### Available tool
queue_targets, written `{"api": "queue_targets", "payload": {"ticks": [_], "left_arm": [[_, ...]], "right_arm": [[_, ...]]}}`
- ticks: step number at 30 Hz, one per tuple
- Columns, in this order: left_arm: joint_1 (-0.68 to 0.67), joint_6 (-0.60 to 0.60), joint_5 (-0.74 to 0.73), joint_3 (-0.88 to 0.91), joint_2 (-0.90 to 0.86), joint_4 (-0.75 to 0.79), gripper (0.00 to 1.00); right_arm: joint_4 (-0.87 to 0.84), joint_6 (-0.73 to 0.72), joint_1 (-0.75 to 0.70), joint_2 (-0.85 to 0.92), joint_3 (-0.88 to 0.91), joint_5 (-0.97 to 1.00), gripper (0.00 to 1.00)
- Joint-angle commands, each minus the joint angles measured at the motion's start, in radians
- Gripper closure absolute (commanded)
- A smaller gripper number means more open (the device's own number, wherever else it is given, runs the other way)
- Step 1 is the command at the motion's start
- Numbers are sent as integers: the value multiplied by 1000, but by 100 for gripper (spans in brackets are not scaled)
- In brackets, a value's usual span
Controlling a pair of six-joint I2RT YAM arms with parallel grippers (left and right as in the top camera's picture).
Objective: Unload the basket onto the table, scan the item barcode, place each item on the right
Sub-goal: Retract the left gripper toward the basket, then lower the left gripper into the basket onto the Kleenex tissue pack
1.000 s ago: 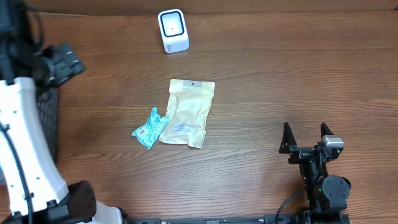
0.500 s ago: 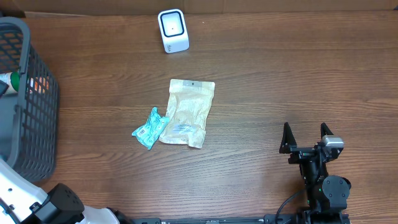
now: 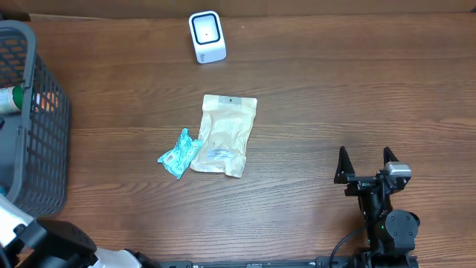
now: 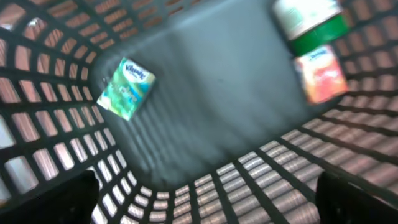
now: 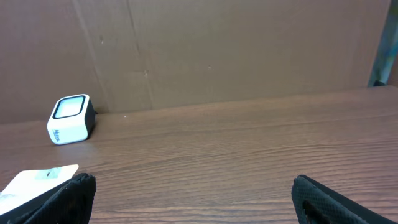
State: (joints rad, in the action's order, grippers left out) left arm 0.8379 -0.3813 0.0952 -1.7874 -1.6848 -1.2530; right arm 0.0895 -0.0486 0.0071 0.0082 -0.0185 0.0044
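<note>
Step in hand, by my reading: fetching an item; the scan is not yet begun.

Left pincer hangs wide open and empty over the basket, far left of the scanner. Inside lie a tissue pack, a green-banded bottle and an orange pack. Whether the basket is source or drop-off, cannot tell.

Right pincer is open and empty, well to the near right of the scanner, fingers aimed at the far edge.

The pouch lies flat on the table, on the robot's side of the scanner and well apart from it. Its long axis runs from the scanner toward the robot, slightly tilted. The hang-hole end points at the scanner, the label end at the robot.

A teal packet touches the pouch's near left corner, axis diagonal, pale label up. The print is too small to read.

Next move calls for the open left pincer to come down into the basket, grip an item, lift it, and turn the barcode face to the scanner window.
</note>
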Motion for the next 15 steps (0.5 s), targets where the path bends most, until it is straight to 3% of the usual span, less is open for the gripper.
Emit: {"api": "queue_targets", "payload": {"ticks": [1, 8, 15], "left_arm": [[14, 45, 21, 95, 5, 72, 0], [21, 161, 120, 291, 5, 284, 0], [38, 283, 126, 389, 5, 440, 2]], "right_arm": [[-5, 5, -2, -5, 10, 5, 0], [-5, 5, -2, -5, 10, 5, 0], [-5, 5, -2, -5, 10, 5, 0]]}}
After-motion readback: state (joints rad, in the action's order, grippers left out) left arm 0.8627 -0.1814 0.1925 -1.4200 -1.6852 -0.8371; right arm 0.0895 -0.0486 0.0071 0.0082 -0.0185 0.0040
